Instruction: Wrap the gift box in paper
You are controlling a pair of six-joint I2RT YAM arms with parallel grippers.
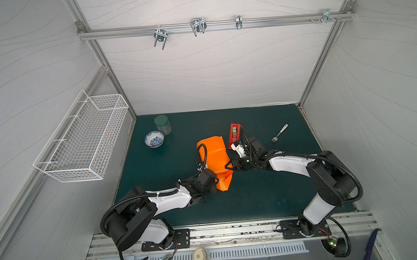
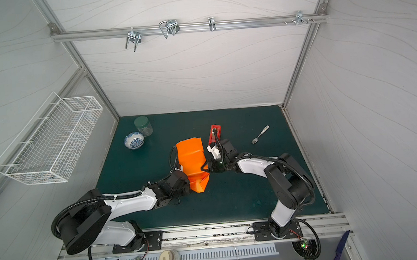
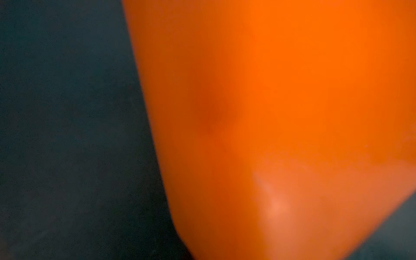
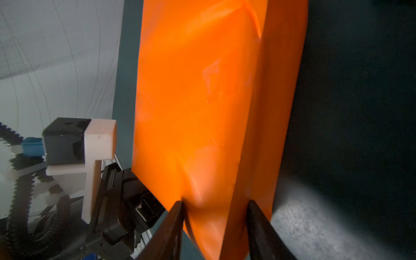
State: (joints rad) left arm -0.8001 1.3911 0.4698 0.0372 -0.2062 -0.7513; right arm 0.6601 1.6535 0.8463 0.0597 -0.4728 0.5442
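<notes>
In the middle of the green worktop (image 1: 269, 194), between the two arms, both top views show the paper (image 1: 214, 155) (image 2: 193, 156) folded into a long, thick orange parcel. Its far end lies just beside the red tape dispenser (image 1: 235, 135) and its near end against the left arm (image 1: 172, 201). The gift box shows in no view, since orange covers every face of the parcel. Only the top views take in the surroundings: a fork (image 1: 279, 133) well apart to the right, and a patterned bowl (image 1: 154, 139) beside a green-lidded jar (image 1: 162, 124) at the far left.

The left wrist view gives only a blurred orange surface (image 3: 270, 112) against dark mat, with no jaws in it. The right wrist view is sharper. It shows a broad creased face of the paper (image 4: 198, 112) with a narrow side face next to it, and the left arm's camera block (image 4: 78, 141) close by.

In that view the right jaws stand partly spread. Their two dark fingertips (image 4: 177, 216) press on opposite faces of the parcel's edge, and the paper dents under one tip. The left jaws are pressed together but hidden behind the wrist and the paper in the top views, so I cannot tell whether they pinch anything.
</notes>
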